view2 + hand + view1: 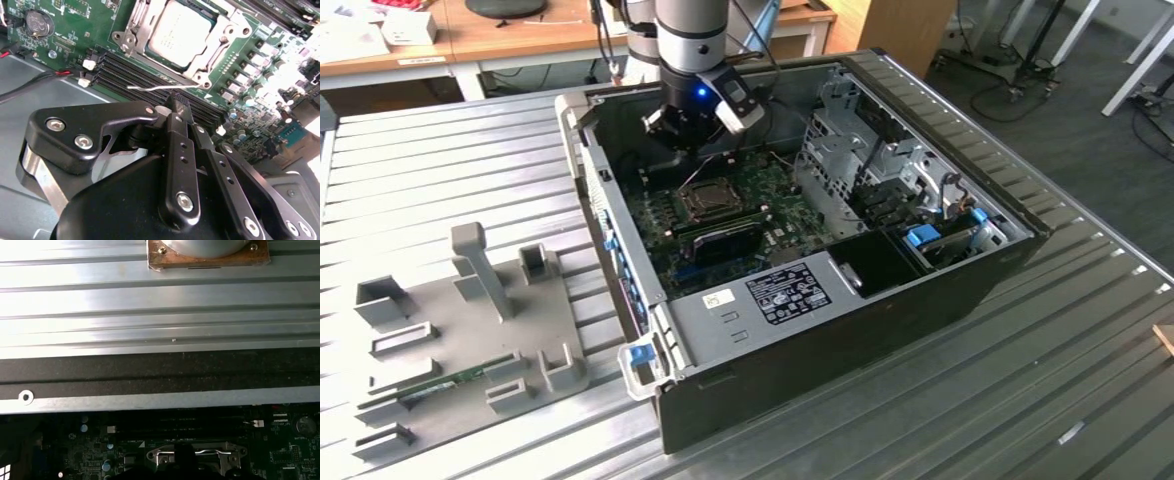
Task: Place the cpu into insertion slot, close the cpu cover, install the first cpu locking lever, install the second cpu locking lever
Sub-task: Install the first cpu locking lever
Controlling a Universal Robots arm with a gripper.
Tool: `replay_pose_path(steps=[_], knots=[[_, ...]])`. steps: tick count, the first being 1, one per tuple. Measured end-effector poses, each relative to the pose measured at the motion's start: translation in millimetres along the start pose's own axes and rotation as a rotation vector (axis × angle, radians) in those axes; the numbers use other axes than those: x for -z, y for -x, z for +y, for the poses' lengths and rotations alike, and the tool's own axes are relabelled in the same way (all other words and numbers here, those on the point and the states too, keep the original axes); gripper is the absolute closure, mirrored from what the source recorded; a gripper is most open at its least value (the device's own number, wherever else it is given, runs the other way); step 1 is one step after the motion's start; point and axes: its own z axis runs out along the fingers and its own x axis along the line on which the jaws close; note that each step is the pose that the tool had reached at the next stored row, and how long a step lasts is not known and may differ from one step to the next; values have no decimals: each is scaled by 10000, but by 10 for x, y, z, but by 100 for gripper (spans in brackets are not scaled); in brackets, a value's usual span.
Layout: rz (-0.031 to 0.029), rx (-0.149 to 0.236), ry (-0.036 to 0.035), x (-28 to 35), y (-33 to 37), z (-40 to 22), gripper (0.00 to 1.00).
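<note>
One gripper, fingers pressed together, tips just beside a thin silvery locking lever at the insertion slot edge. One cpu, seated in that slot on the green motherboard, cpu cover flat over it.

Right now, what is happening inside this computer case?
A robot arm reaches into the open computer case. The cpu already sits in the insertion slot on the green motherboard, and the cpu cover lies closed over it. The gripper, shut, is at a thin wire locking lever beside the slot; whether it touches the lever I cannot tell.
</note>
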Motion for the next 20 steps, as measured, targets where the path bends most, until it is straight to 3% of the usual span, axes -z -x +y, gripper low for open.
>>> replay_pose_path(steps=[3,11,20], knots=[[6,-9,134,-1,4,1,89],[7,-8,150,-9,9,0,89],[19,-12,149,-56,62,-4,89]])
